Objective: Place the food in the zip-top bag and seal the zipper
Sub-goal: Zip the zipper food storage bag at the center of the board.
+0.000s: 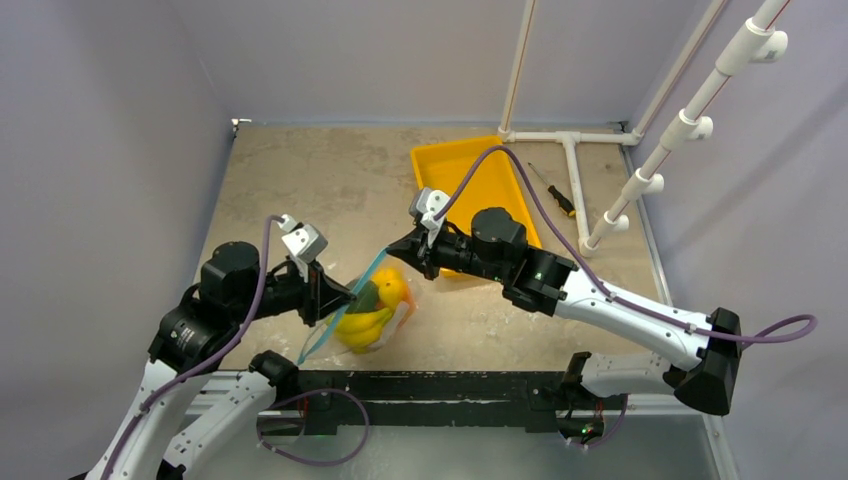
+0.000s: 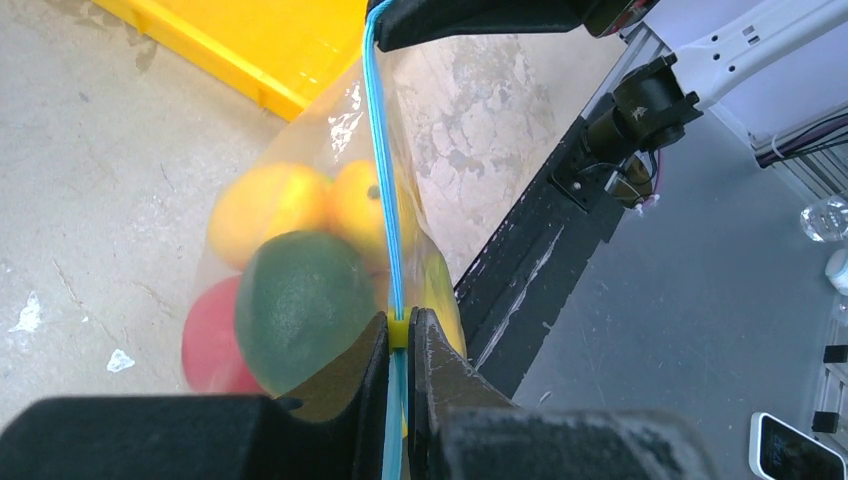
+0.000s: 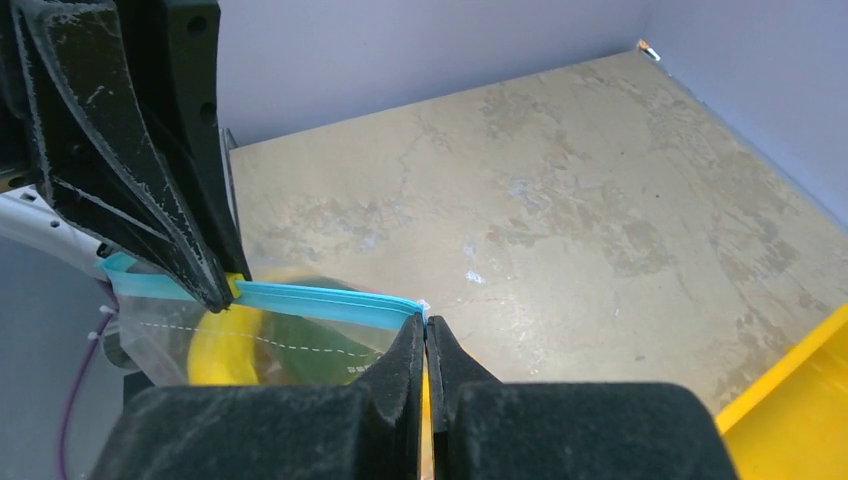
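- Left claw [image 2: 399, 325] clenched on the zipper [image 2: 384, 180], fingers either side of a small yellow slider [image 2: 399, 331] on the strip.
- Right claw [image 3: 425, 326] clamped tight on the zipper's far end, at the corner of the zip-top bag [image 2: 335, 120].
- Zipper is stretched taut in a straight line between the two claws; it looks closed along the stretch between them, but past the left claw I cannot tell.
- Bag hangs below the strip at the near middle of the table [image 1: 300, 190], between the arms. Whether its bottom rests on the table is unclear.
- Food is all inside the bag: dark green avocado [image 2: 300, 310], red apple [image 2: 210, 338], mango [image 2: 262, 208], orange [image 2: 352, 205], yellow bananas [image 1: 365, 326].
- Other fruit behind these is too blurred to name.
- Yellow tray [image 1: 478, 180] sits at the far right of the table, behind the right arm and apart from the bag.
- Screwdriver [image 1: 553, 192] lies just right of the tray.
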Controlling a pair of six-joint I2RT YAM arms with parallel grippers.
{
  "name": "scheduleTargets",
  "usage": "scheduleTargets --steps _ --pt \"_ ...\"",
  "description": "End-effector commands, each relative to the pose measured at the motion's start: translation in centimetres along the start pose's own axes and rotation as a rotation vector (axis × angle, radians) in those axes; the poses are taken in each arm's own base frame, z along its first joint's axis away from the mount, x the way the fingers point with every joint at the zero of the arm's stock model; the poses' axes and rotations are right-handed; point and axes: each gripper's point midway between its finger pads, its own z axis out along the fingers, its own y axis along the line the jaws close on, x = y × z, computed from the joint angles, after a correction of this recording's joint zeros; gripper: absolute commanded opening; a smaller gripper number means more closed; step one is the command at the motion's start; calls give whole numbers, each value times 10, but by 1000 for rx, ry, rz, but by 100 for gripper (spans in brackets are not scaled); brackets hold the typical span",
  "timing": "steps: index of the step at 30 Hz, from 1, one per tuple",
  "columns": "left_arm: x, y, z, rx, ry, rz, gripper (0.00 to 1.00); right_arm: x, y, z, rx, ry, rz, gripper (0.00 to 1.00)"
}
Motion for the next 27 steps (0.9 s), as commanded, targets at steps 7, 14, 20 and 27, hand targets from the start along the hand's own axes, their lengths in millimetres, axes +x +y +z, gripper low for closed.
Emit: scheduleTargets --steps 7,14,20,27 --pt "-13 -16 -6 64 8 31 0 -51 -11 -21 35 -137 -56 14" --pt "-18 -23 -3 118 21 72 0 -78 -6 -38 14 -180 -143 57" --pt "-22 -32 -1 183 32 90 0 -87 11 -41 -99 -176 -232 68" --pt "-24 -34 3 209 63 90 0 -66 25 -27 -217 -73 -276 74"
